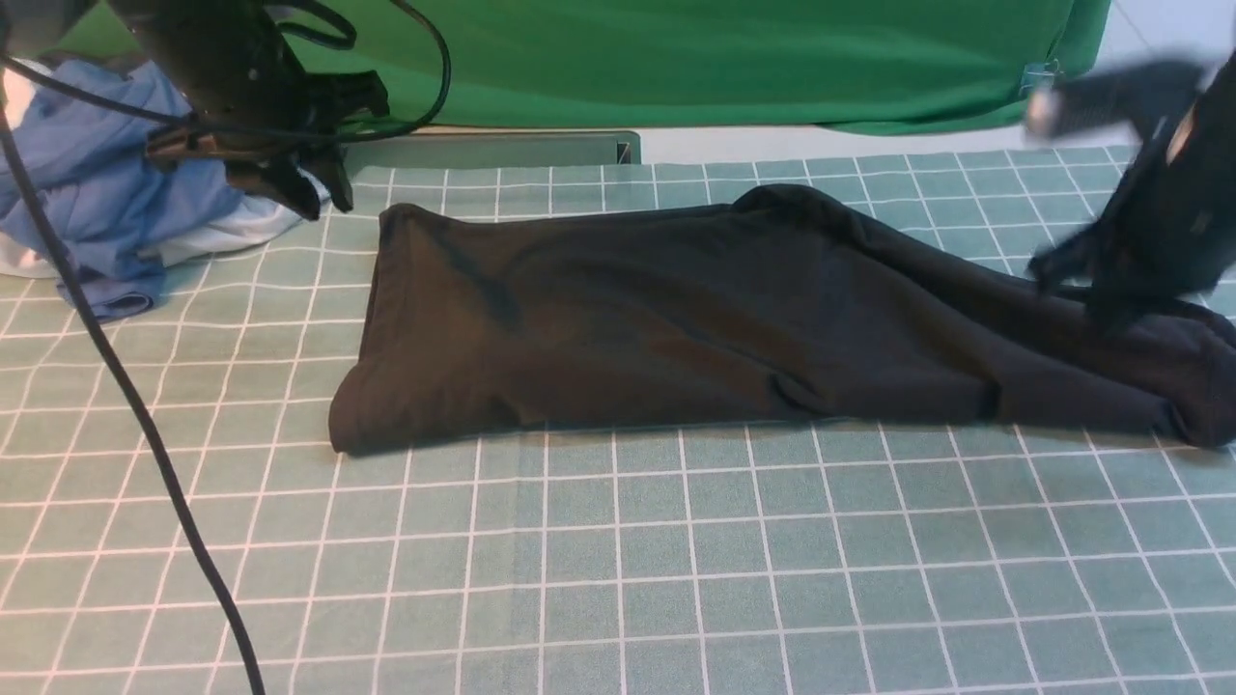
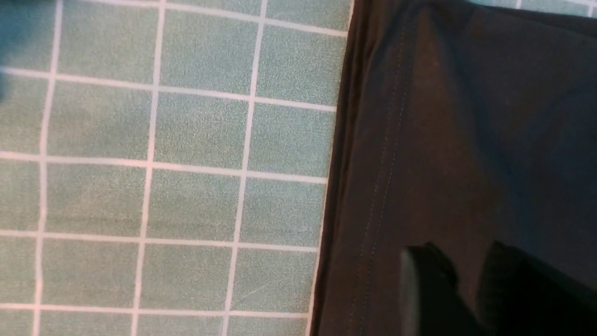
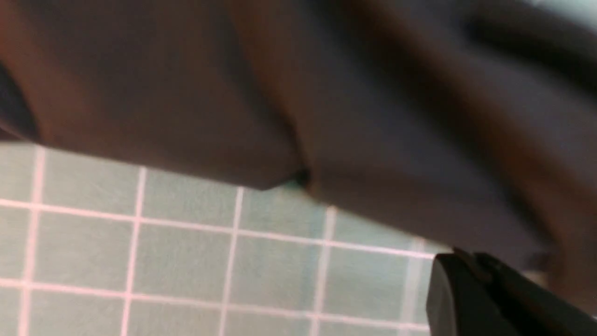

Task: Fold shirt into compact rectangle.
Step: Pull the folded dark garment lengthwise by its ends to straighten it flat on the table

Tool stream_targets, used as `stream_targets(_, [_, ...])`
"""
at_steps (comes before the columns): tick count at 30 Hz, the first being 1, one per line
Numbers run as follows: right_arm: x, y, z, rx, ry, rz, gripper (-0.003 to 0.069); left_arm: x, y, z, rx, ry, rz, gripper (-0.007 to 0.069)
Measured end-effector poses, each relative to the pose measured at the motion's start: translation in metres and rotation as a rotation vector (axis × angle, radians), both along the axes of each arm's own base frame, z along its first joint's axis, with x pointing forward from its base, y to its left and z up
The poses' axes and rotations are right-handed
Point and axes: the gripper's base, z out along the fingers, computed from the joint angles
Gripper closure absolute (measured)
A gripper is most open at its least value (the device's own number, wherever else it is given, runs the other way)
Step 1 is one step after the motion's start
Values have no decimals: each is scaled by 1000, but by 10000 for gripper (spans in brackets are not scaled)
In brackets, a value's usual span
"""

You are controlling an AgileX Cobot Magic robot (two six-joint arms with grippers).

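Shirt (image 1: 676,319) banded lengthwise across table (image 1: 618,560); right end drawn out rightward next. Left gripper (image 1: 323,203) above left end, jaws slightly parted, empty. Right gripper (image 1: 1091,290) shut at right end.

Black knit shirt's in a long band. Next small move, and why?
Probably move the right hand rightward with the black knit shirt's right end, to straighten it. The shirt lies as a long band on the green checked tablecloth, not yet compact; the right hand is shut at its bunched right end, though blur hides whether it grips cloth.
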Motion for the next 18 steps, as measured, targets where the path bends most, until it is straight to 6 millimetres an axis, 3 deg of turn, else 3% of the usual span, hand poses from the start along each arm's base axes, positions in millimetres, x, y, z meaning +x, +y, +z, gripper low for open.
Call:
stream_targets(2, [5, -2, -22, -13, 6, -10, 629, 0, -4, 0, -49, 2, 1, 593])
stream_targets(5, [14, -10, -41, -41, 4, -27, 629, 0, -11, 1, -112, 5, 0, 611])
stream_targets(10, [44, -50, -66, -117, -39, -87, 629, 0, -27, 3, -145, -11, -18, 610])
stream_targets(14, [74, -96, -61, -212, -111, -143, 629, 5, -29, 5, -165, -57, 35, 610])
stream_targets(18, [88, -127, -24, -273, -117, -211, 629, 4, -29, 4, -175, -39, 54, 609])
